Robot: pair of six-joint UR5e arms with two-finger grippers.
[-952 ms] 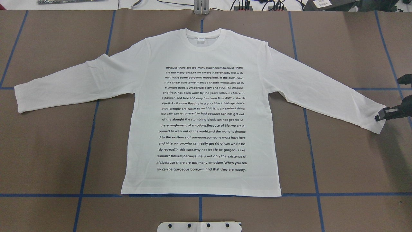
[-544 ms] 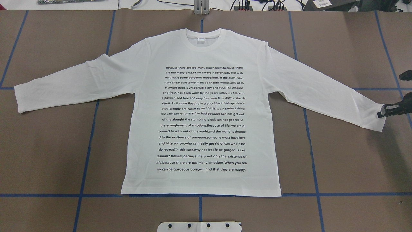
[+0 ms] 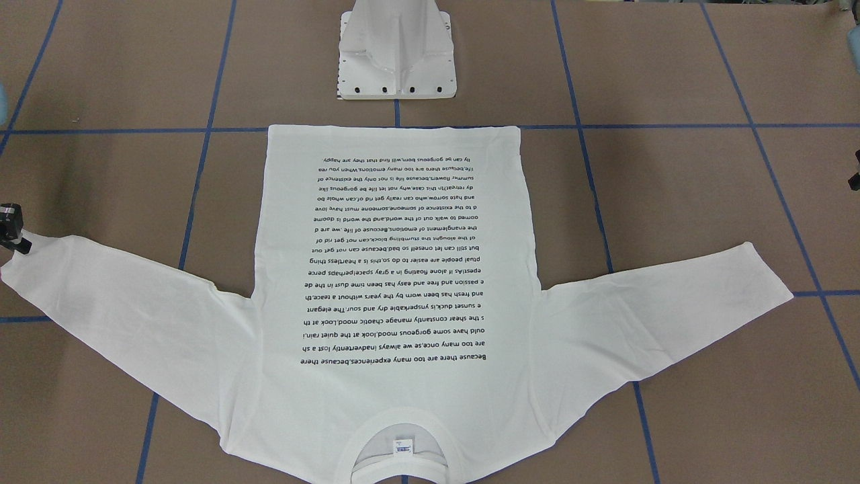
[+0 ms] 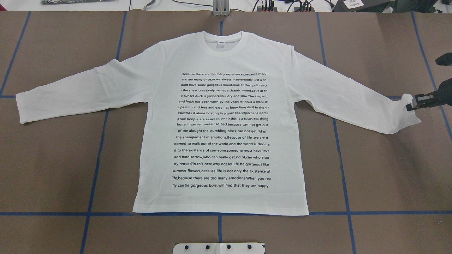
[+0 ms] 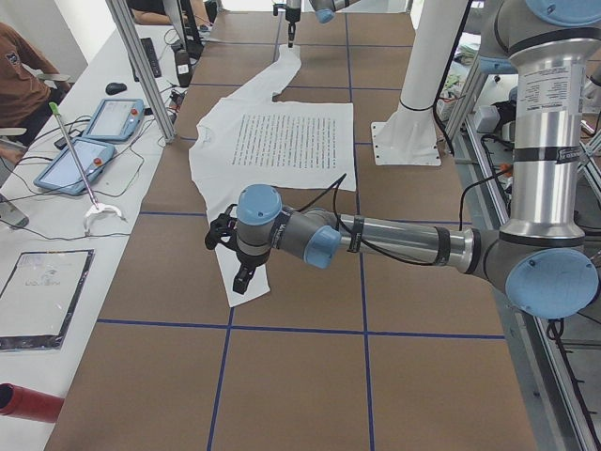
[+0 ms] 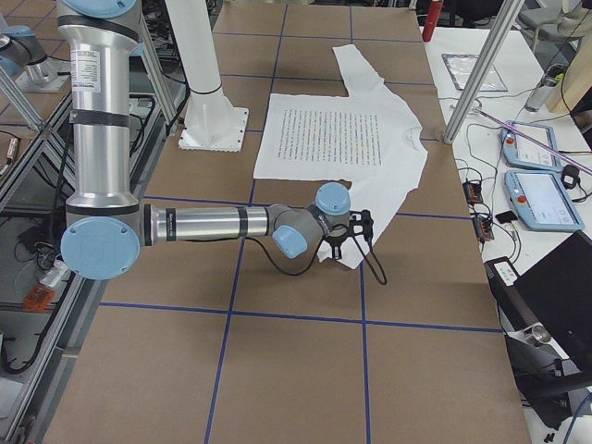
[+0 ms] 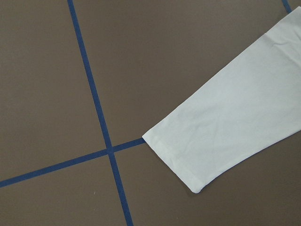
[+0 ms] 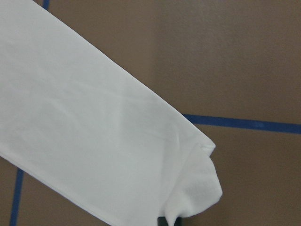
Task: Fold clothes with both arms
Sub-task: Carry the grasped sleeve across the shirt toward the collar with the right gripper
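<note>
The white long-sleeved T-shirt (image 4: 155, 106) lies flat, print side up, collar (image 4: 222, 44) at the far edge. My right gripper (image 4: 409, 106) is shut on the cuff of the right sleeve (image 4: 399, 116) and holds its corner bunched and raised; it also shows in the front-facing view (image 3: 20, 243) and the exterior right view (image 6: 338, 242). The right wrist view shows the folded-up cuff (image 8: 197, 188). My left gripper (image 5: 239, 277) hovers above the left sleeve cuff (image 4: 23, 109), which lies flat (image 7: 188, 160). I cannot tell whether it is open or shut.
The white pedestal base (image 4: 219, 248) stands at the near table edge, just below the shirt hem. Blue tape lines (image 4: 95, 169) grid the brown table. Cables and gear (image 4: 268, 5) lie past the far edge. Tablets (image 5: 94, 141) sit on the operators' side table.
My right gripper has moved toward the far side of the table with the right cuff in it, lifting and bunching the sleeve's end. The rest of the shirt has not moved.
</note>
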